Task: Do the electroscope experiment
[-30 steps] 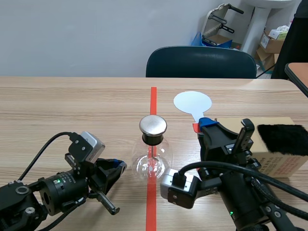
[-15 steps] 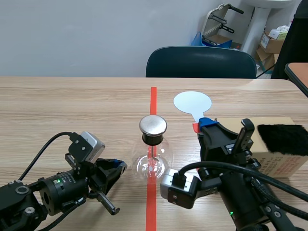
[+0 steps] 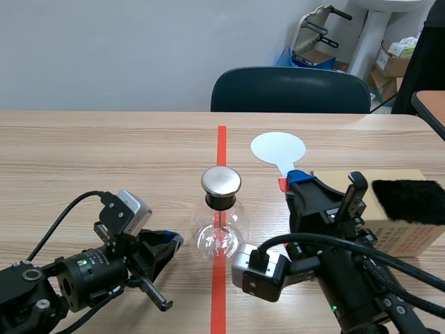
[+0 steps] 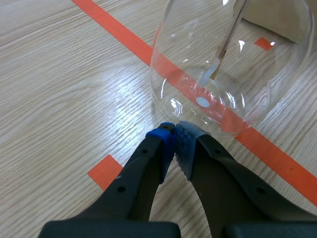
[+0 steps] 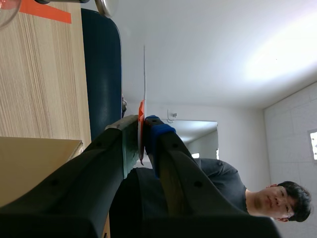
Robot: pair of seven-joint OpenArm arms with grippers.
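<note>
Fingers on the left gripper (image 4: 174, 135), pinched or not?

Re: yep, closed right up. Blue pad (image 4: 162, 138) and the dotted one (image 4: 186, 140) meet tip to tip with nothing between them. They sit low on the table (image 3: 83, 153), just beside the base of the electroscope (image 3: 221, 233). Can't tell if they actually touch the glass.

And the right gripper (image 5: 142, 124)?

Re: clamped on the red handle (image 5: 141, 111) of a paddle. Its white disc (image 3: 278, 148) sticks out past the fingertips, pointing away from the robot. Edge-on in the wrist view, so it's just a thin line there.

What's the electroscope look like?

Re: round clear glass flask, black collar (image 3: 221, 202) at the neck, shiny metal cap (image 3: 221, 181) on top. A thin rod (image 4: 232, 27) hangs down inside, with a little pale strip (image 4: 210, 75) at its end. It's upright, mid-table, smack on the orange-red tape line, between the two arms. The paddle disc is farther back and to the right of the cap, well apart from it.

Anything else?

Re: a cardboard box (image 3: 400, 233) to the right, with something black and fuzzy (image 3: 407, 200) on top.
</note>
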